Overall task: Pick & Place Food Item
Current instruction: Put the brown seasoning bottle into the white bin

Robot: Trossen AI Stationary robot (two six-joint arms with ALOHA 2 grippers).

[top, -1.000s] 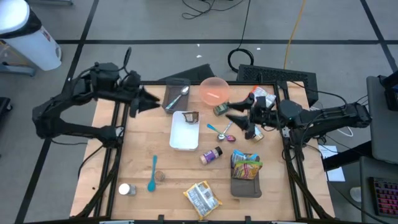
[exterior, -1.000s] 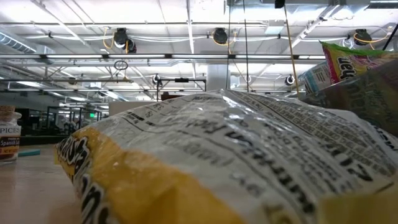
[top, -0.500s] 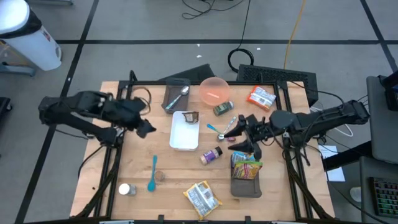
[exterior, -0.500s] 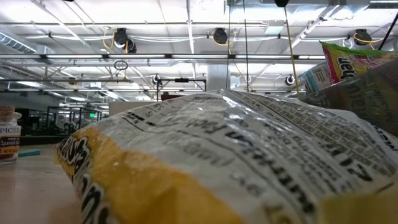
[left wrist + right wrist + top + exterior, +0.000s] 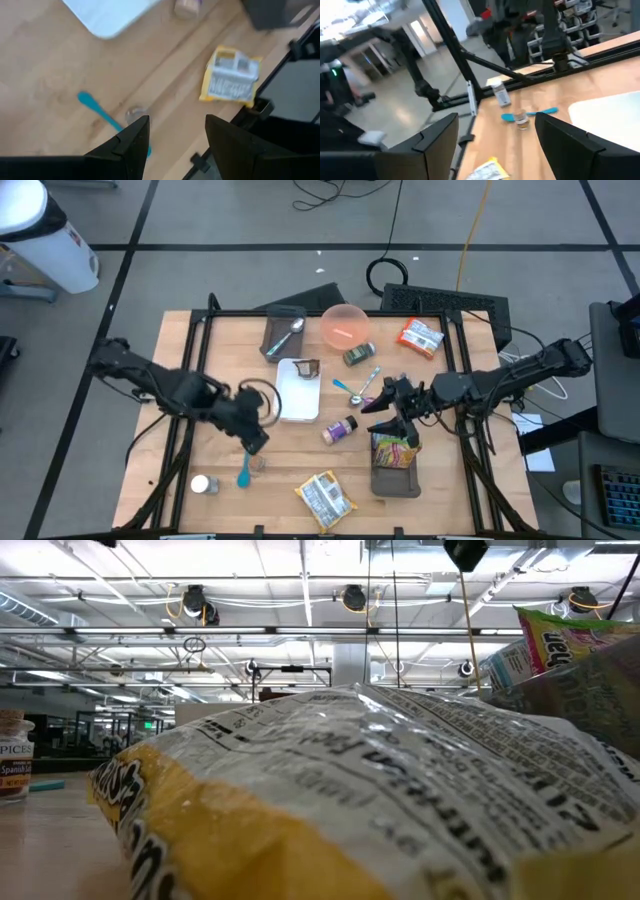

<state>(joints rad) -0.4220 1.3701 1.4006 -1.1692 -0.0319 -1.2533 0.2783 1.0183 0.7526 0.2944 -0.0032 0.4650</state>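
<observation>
Left gripper [image 5: 252,442], fingers parted and empty, above the turquoise plastic spatula [image 5: 245,458]; right gripper [image 5: 385,418] likewise released. Descend squarely before closing.

- Two matte black jointed arms with black cables looped alongside
- left hand [image 5: 172,142]: two dark, wedge-shaped fingers
- right hand [image 5: 495,135]: matching broad black fingers

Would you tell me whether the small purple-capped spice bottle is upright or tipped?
Tipped: the purple-capped spice bottle lies on its side on the wooden table.
</observation>
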